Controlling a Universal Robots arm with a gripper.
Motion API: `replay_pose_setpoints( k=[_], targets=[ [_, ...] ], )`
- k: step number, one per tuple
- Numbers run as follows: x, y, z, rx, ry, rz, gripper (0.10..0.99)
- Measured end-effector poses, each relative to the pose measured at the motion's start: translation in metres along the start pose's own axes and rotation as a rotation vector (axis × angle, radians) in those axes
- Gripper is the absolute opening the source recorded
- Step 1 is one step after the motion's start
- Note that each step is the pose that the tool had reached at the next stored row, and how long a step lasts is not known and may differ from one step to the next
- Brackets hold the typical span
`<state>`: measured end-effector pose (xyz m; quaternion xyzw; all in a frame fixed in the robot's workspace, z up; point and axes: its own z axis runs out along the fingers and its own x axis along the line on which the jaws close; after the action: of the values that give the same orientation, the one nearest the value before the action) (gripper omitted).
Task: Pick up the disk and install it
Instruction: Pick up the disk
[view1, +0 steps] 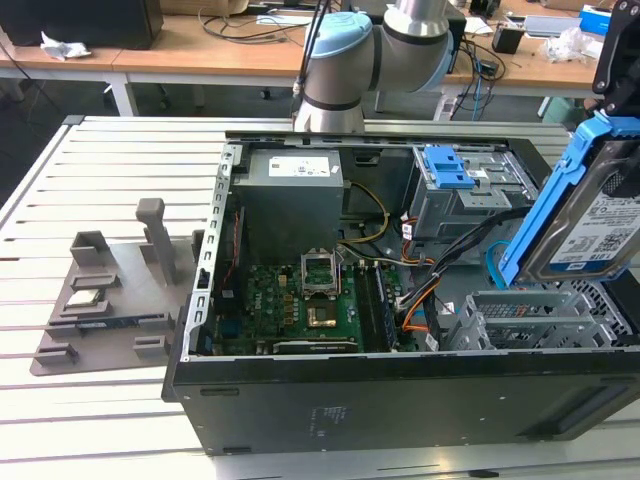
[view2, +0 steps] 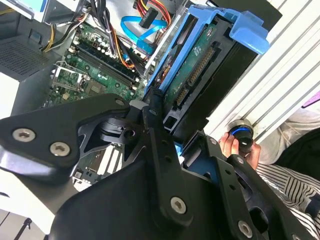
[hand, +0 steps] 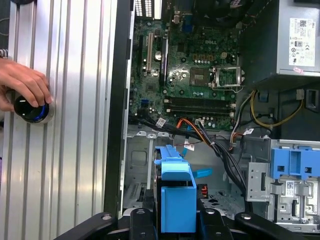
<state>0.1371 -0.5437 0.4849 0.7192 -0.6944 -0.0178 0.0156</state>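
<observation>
Blue plastic runs round the edges of the silver disk (view1: 590, 225), and the jaws are clamped tight on it, one on each side of its blue frame, as both wrist views show. I see the disk at the far right of the exterior view, up in the air and tilted. Its long side goes from lower left up to upper right. It hangs over the right end of the open computer case (view1: 350, 410), and the grey metal bay (view1: 530, 320) lies just below its lower end. I count one disk, one arm (view1: 340, 70), one case, one grey power box (view1: 295, 195) and one blue latch (view1: 455, 165). One hand (hand: 22, 85) of a person rests on one round knob (hand: 31, 107) on the slatted tabletop (view1: 100, 170), beside the case.
</observation>
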Motion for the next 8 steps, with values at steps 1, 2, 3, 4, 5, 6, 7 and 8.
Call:
replay_pose_setpoints(
  k=[1, 2, 3, 4, 5, 6, 7, 8],
  targets=[
    [-0.0001, 0.0009, 0.0001, 0.0, 0.0001, 0.0, 0.365],
    [-0.0001, 0.0013, 0.0002, 0.0, 0.0, 0.0, 0.365],
    [-0.0001, 0.0019, 0.0002, 0.0, 0.0, 0.0, 0.365],
    [-0.0002, 0.003, 0.0004, 0.0, 0.0, 0.0, 0.365],
    [-0.0002, 0.0044, 0.0006, 0.0, -0.0001, 0.0, 0.365],
    [-0.0002, 0.0049, 0.0007, 0.0, 0.0, 0.0, 0.365],
    [-0.0002, 0.0063, 0.001, 0.0, -0.0001, 0.0, 0.365],
    [-0.0003, 0.0074, 0.0013, 0.0, 0.0, 0.0, 0.365]
  ],
)
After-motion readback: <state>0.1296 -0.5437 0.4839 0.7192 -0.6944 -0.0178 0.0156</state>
